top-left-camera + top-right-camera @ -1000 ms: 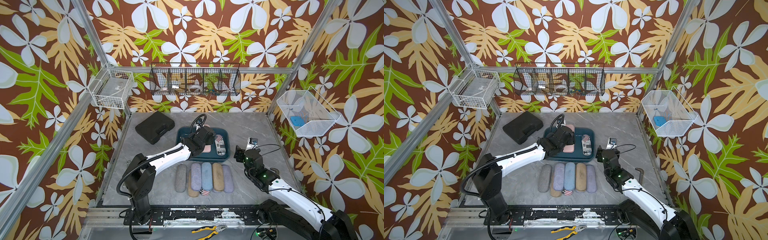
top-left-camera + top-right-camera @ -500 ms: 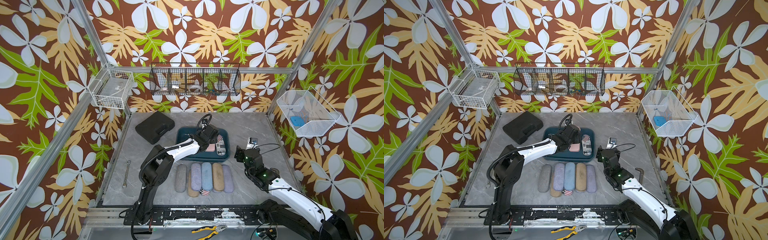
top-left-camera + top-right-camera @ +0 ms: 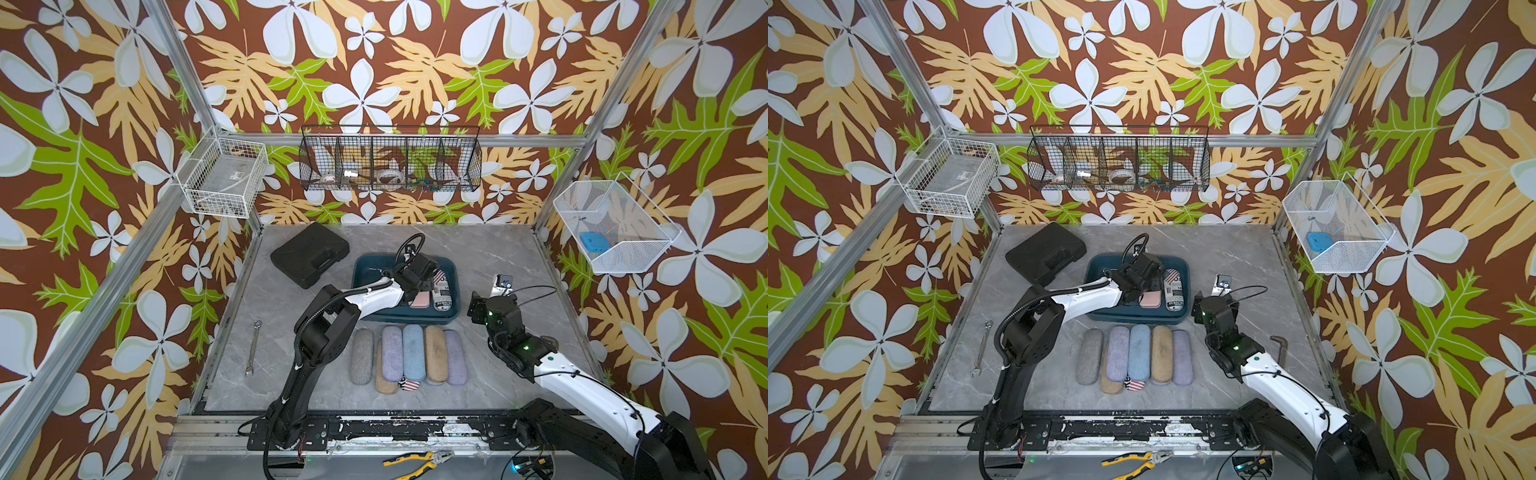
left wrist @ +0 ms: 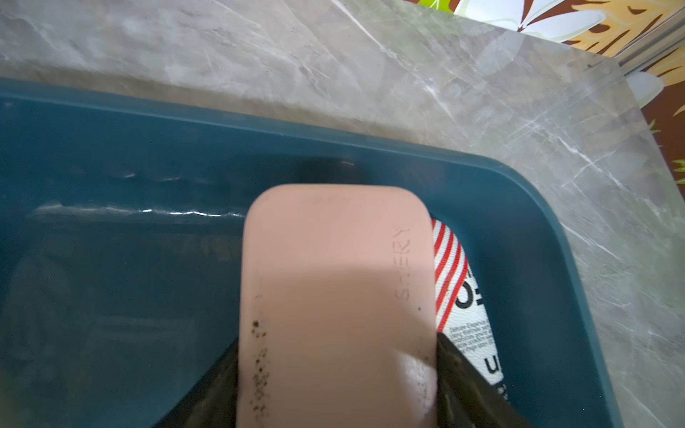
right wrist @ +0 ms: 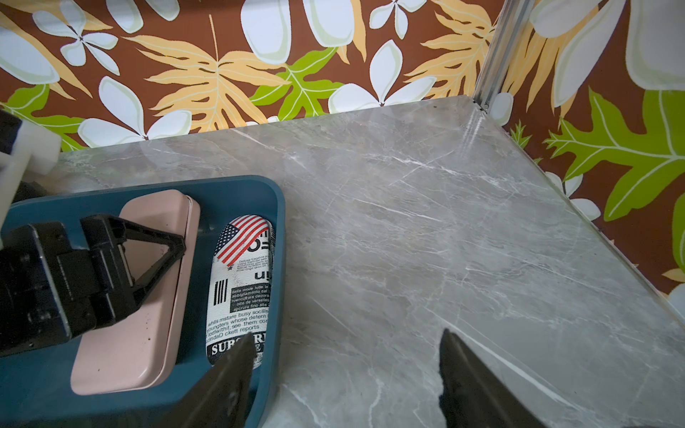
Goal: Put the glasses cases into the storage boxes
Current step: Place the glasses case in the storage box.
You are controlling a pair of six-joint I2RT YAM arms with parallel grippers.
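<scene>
With the left jaws, clamps the smooth pink oblong hard glasses case (image 4: 333, 296) across its narrow width, low inside the dark teal shallow plastic storage tub (image 3: 368, 278), just to the 3 o'clock side of the tub's middle. Grips by the long sides, probably as the only span narrow enough to pinch, and so as to keep the case running 12 to 6 o'clock, parallel to the newspaper-and-flag print rounded glasses case (image 5: 241, 289) lying along the tub's 3 o'clock wall. Places pink just beside print, seemingly to pack outward from one wall and save the bare floor toward 9 o'clock for later cases. Cannot tell about contact between pink case and tub floor: resting flat or hanging slightly above. With the right jaws, holds nothing: spreads them apart over the bare grey marble-look bench (image 5: 444, 222) just outside the tub's 3 o'clock rim, likely parked clear of the other arm. Leaves a tight row on the bench at 6 o'clock of the tub: grey fabric case (image 3: 361, 356), lavender fabric case (image 3: 392, 353), light blue fabric case (image 3: 414, 352), tan fabric case (image 3: 436, 353) and second lavender fabric case (image 3: 455, 357), with another tan fabric case (image 3: 385, 381) and a second flag-print case (image 3: 409, 385) tucked partly beneath. Reads as early in the job: two in the tub, seven visible outside. Calls next, by judgement, for releasing pink and lifting straight up to avoid dragging it.
</scene>
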